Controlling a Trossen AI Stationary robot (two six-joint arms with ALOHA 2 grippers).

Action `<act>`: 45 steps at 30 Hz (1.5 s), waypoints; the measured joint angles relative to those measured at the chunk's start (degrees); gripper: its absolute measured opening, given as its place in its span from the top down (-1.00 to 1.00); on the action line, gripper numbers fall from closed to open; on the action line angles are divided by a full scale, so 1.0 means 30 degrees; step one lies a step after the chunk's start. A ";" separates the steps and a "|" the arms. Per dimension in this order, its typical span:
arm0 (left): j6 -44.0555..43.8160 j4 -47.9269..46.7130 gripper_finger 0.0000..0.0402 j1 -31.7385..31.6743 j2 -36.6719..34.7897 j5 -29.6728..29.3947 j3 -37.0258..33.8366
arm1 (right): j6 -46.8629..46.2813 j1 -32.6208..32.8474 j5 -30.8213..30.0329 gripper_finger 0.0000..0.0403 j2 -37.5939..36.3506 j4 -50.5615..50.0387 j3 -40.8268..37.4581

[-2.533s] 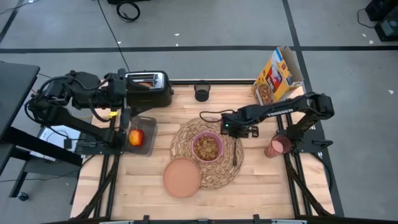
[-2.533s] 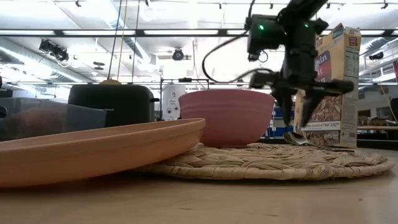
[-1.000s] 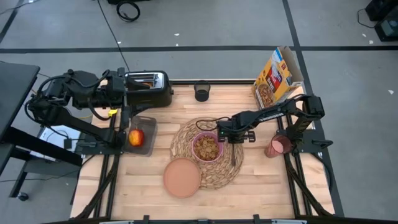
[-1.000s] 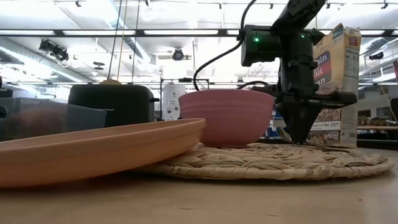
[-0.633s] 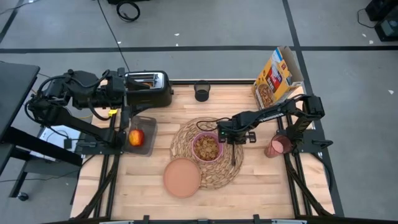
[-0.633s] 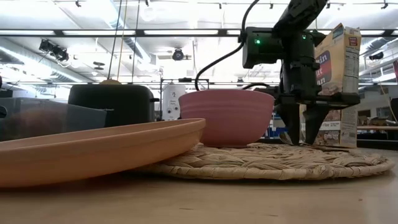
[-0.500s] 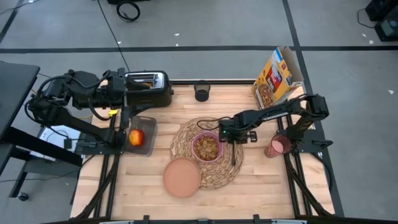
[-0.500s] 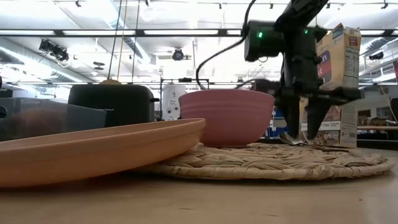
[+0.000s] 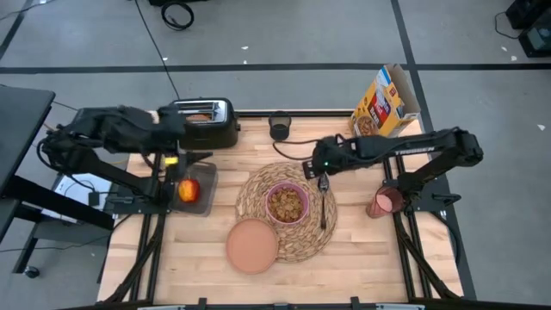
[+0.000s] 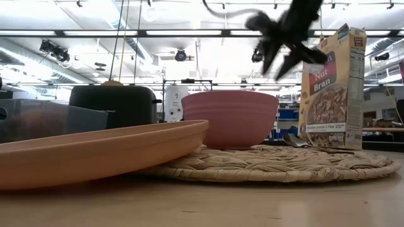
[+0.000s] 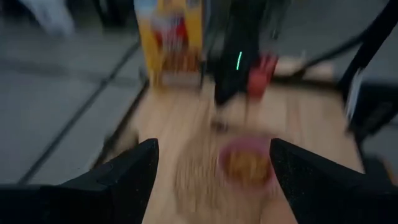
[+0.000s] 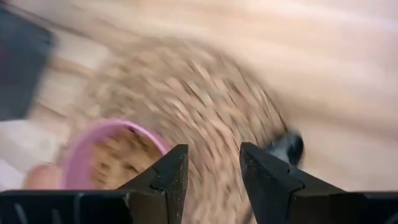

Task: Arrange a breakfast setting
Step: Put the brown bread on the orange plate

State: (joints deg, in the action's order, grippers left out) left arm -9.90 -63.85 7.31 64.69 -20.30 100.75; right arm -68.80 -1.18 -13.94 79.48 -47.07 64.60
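The pink bowl (image 9: 287,202), holding cereal, stands on the round woven placemat (image 9: 258,194). The metal spoon (image 9: 323,205) lies on the placemat right of the bowl; it also shows in the right wrist view (image 12: 287,148). The brownish-pink plate (image 9: 252,245) lies partly on the placemat's near edge. The red apple (image 9: 188,189) sits in a clear container at the left. The pink cup (image 9: 385,202) lies at the right. My right gripper (image 9: 323,165) is open and empty, raised above the placemat's far side (image 10: 284,53). My left gripper (image 11: 214,149) is open and empty beside the toaster.
The black toaster (image 9: 207,122), with something brown in its slot, stands at the far left. A black cup (image 9: 280,127) stands at the far edge. The cereal box (image 9: 383,108) stands at the far right. Bare wood lies near the front edge.
My right gripper has opened and let go of the spoon, which stays on the placemat right of the bowl. It has then risen well above the mat and drawn back toward the table's far edge. My left arm has started to swing out from beside the toaster.
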 joint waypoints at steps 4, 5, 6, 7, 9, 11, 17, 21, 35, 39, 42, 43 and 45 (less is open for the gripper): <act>-0.4511 -0.5575 -0.56 0.0000 0.0408 0.0039 -0.0015 | 0.3133 0.0018 -0.1562 0.25 -0.0007 0.0364 0.1988; -0.6057 -0.6987 -0.56 0.0000 0.0531 0.0039 -0.0009 | 0.3913 0.0018 -0.1875 0.25 -0.0005 0.0490 0.2333; -0.7547 -0.8316 -0.56 0.0000 0.0573 0.0104 -0.0012 | 0.4667 0.0011 -0.2201 0.25 0.0007 0.0439 0.2680; -0.9012 -0.8879 -0.56 0.0000 0.0666 0.0300 -0.0144 | 0.5369 0.0011 -0.2573 0.25 0.0007 0.0423 0.3015; -1.1189 -0.8060 -0.56 0.0015 0.0401 0.1159 -0.1156 | 0.7100 0.0011 -0.3126 0.23 0.0000 0.0831 0.3499; -1.3356 -0.7284 -0.56 0.0024 0.0203 0.1531 -0.2240 | 0.8821 0.0008 -0.3101 0.20 0.0000 0.1247 0.3779; -1.7761 -0.7509 -0.56 -0.0012 0.0224 0.1676 -0.7043 | 1.1136 0.0010 -0.2890 0.01 -0.0116 0.2069 0.4258; -1.9766 -0.6719 -0.56 -0.0516 0.0212 0.1556 -0.9842 | 1.1570 0.0384 -0.2875 -0.13 -0.0563 0.2091 0.4306; -0.4704 -0.1728 -0.56 -1.3230 0.0326 0.4097 -0.8718 | 1.2386 0.0887 -0.2846 -0.22 -0.1909 0.3732 0.4314; 0.0578 -0.1902 -0.56 -1.6258 0.0863 0.6362 -0.8334 | 1.1246 0.1119 -0.2209 -0.22 -0.1902 0.3838 0.4314; 0.4400 -0.2423 -0.56 -1.7531 0.1702 0.6771 -0.7831 | 1.0440 0.1270 -0.2290 -0.22 -0.1870 0.3879 0.4314; 0.5642 -0.2563 -0.56 -1.7902 0.2097 0.6786 -0.7659 | 1.0201 0.1293 -0.2383 -0.22 -0.1865 0.3990 0.4314; 0.8007 -0.2960 -0.56 -1.8720 0.2899 0.6853 -0.7456 | 0.9641 0.1286 -0.2409 -0.22 -0.1865 0.4361 0.4314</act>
State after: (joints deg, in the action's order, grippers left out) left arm 14.12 -72.73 -48.85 73.39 0.26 78.38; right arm -39.88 2.68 -21.17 73.89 -33.99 77.54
